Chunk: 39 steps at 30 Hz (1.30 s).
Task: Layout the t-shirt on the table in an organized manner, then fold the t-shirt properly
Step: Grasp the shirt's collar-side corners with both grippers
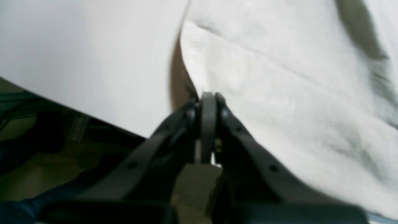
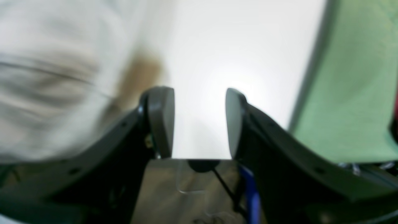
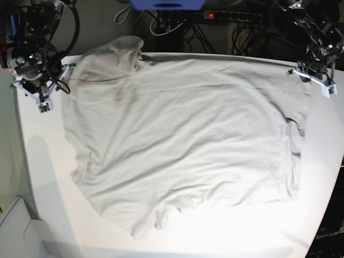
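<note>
Left wrist view: the left gripper (image 1: 207,102) has its jaws pressed together at the border of the t-shirt (image 1: 279,93), right where the cloth edge runs up toward 12 o'clock; whether cloth is caught between them cannot be told. The shirt fills the frame from 12 round to 4 o'clock, with a long crease slanting from 11 toward 4. Bare table (image 1: 93,53) lies from 9 to 11 o'clock, and its edge cuts diagonally from 9 toward 6, dark floor clutter beyond it.

Right wrist view: the right gripper (image 2: 199,123) stands with jaws apart, nothing between them, over bare table (image 2: 236,53). Blurred shirt cloth (image 2: 56,77) lies at 9 to 10 o'clock, just beside the left-hand finger. The table edge runs from 1 down to 4 o'clock, a green surface (image 2: 351,93) past it.

Base view: the t-shirt (image 3: 183,140) lies spread over most of the table (image 3: 322,177), long axis running 9 to 3 o'clock, wrinkled, with a bunched fold near 11 and a tucked corner at 6 to 7. The left gripper (image 3: 313,77) sits at 2 o'clock on the shirt's edge; the right gripper (image 3: 41,97) is at 10 o'clock, just off the cloth. Open table remains along 3 to 8 o'clock. Cables and a power strip (image 3: 226,16) crowd the far edge at 12.
</note>
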Available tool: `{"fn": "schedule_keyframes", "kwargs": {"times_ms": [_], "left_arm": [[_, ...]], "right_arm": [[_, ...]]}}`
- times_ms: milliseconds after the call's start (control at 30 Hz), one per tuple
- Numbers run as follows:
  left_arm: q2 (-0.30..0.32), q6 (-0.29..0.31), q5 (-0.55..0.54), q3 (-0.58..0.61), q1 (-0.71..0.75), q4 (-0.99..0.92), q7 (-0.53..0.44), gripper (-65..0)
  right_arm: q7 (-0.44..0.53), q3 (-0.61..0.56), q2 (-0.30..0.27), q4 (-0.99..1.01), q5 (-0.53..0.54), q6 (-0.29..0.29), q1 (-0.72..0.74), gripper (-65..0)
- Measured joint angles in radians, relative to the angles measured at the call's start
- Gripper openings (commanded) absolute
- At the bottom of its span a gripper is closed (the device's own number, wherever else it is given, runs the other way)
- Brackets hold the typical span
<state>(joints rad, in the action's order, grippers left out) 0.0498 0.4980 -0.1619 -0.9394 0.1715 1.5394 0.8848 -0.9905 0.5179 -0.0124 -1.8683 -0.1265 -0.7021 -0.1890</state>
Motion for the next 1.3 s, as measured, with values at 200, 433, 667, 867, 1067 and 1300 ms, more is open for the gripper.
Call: {"fn": "schedule_keyframes", "kwargs": {"times_ms": [200,433,667,867,1067,1300], "left_arm": [[0.0,0.0,0.0,0.0,0.0,0.0,0.0,-64.8],[0.005,0.0,0.0,0.0,0.0,0.0,-0.002,-64.8],[0.005,0.0,0.0,0.003,-0.003,0.0,-0.004,-64.8],[0.006,0.0,0.001,0.005,-0.003,0.0,-0.004,-64.8],[0.006,0.0,0.001,0.005,-0.003,0.0,-0.004,-64.8],[0.006,0.0,0.001,0.005,-0.003,0.0,-0.004,-64.8]], "right_arm": [[-0.005,0.003,0.049,0.0,-0.002,0.0,-0.003,-31.0],[-0.055,0.002,0.071,-0.078,-0.001,0.0,-0.001,-30.6],[-0.198,0.002,0.079,-0.118,0.0,0.0,0.0,-30.6],[-0.243,0.005,0.105,-0.118,0.032,0.0,-0.031,-30.6],[-0.306,0.001,0.148,-0.118,0.053,0.0,-0.026,-30.6],[-0.315,-0.004,0.157,-0.118,0.054,0.0,-0.011,-30.6]]}}
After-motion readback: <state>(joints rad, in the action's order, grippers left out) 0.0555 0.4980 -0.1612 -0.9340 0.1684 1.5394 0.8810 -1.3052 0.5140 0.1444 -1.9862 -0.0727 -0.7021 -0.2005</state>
